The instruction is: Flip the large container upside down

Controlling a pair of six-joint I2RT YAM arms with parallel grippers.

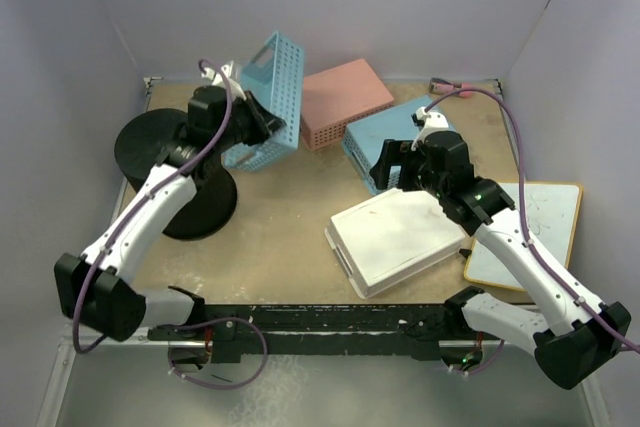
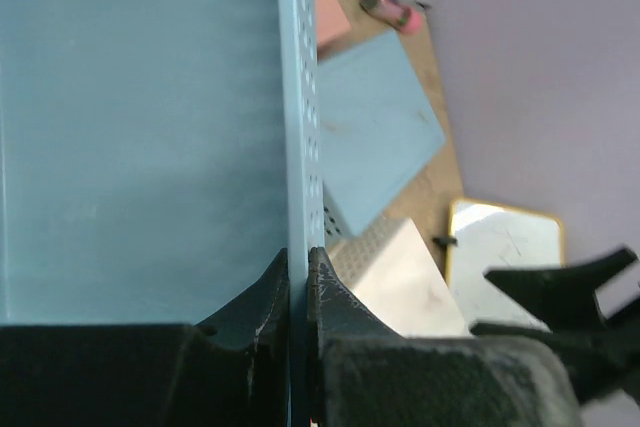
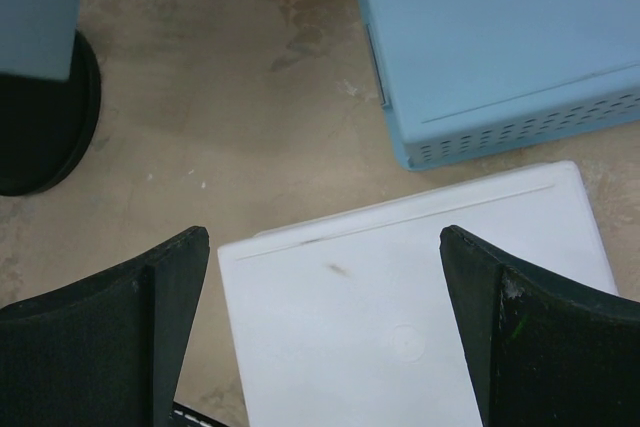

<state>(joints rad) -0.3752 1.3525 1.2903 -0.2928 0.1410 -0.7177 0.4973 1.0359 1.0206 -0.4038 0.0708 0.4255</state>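
Observation:
The large black round container point(image 1: 145, 147) stands at the far left of the table, partly hidden by my left arm; how it is turned cannot be told. Its dark edge shows in the right wrist view point(image 3: 40, 137). My left gripper point(image 1: 262, 119) is beside it, to its right, shut on the wall of a light blue perforated basket point(image 1: 272, 87) that it holds tipped up. In the left wrist view the gripper point(image 2: 298, 262) pinches that basket's point(image 2: 140, 127) thin wall. My right gripper point(image 1: 400, 162) is open and empty, above a white basket point(image 3: 400, 297).
A second blue basket point(image 1: 385, 137) lies upside down at centre right, and a pink basket point(image 1: 345, 97) upside down behind it. The white basket point(image 1: 400, 237) lies upside down near the front. A yellow-rimmed white board point(image 1: 535, 227) is at the right edge. A pink object point(image 1: 455, 87) lies at the back.

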